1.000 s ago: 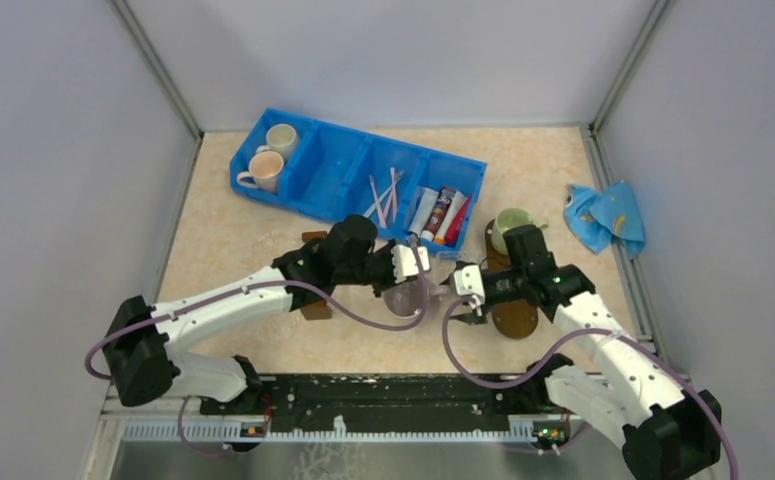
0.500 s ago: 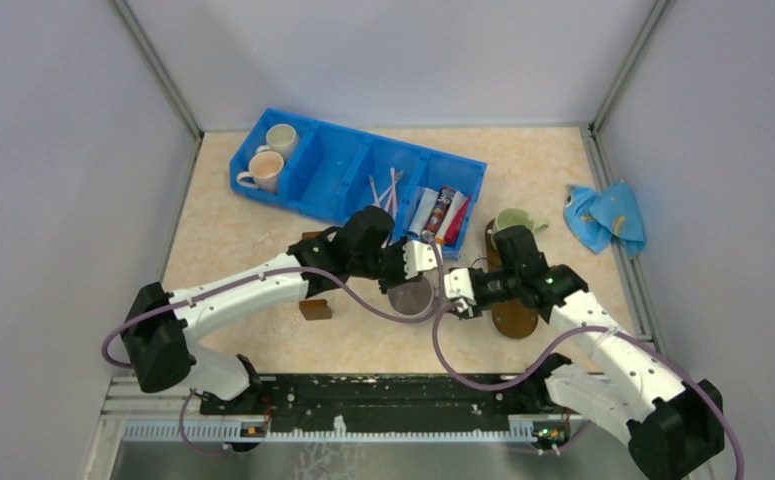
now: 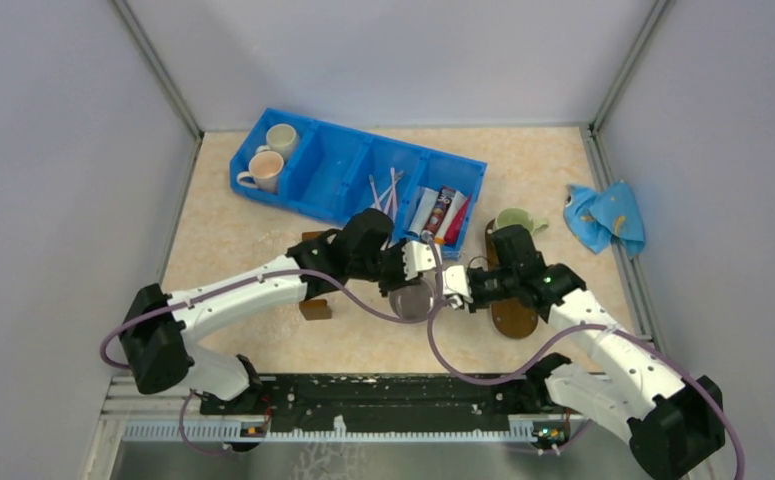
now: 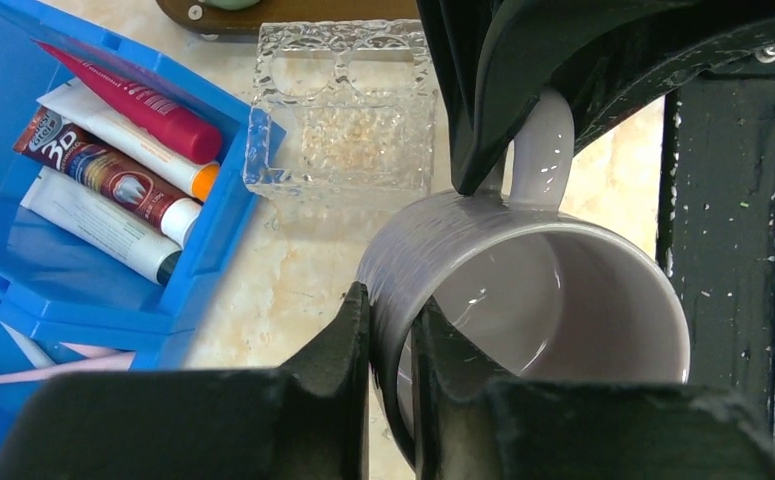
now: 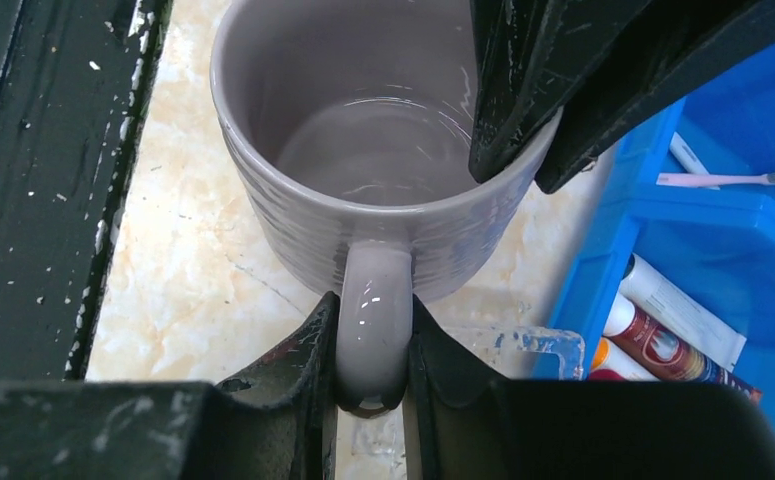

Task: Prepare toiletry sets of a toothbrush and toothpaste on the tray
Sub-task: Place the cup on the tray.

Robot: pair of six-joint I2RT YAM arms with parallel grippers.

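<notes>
Four toothpaste tubes (image 4: 103, 172), perhaps three toothbrushes (image 3: 392, 190)

Mug (image 3: 411, 297) before bin (image 3: 338, 165) — tray (image 3: 515, 318) to its right

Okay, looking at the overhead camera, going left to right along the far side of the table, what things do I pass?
Two mugs in the blue bin's left end → pink and white toothbrushes → toothpaste tubes → green mug → blue cloth.
</notes>
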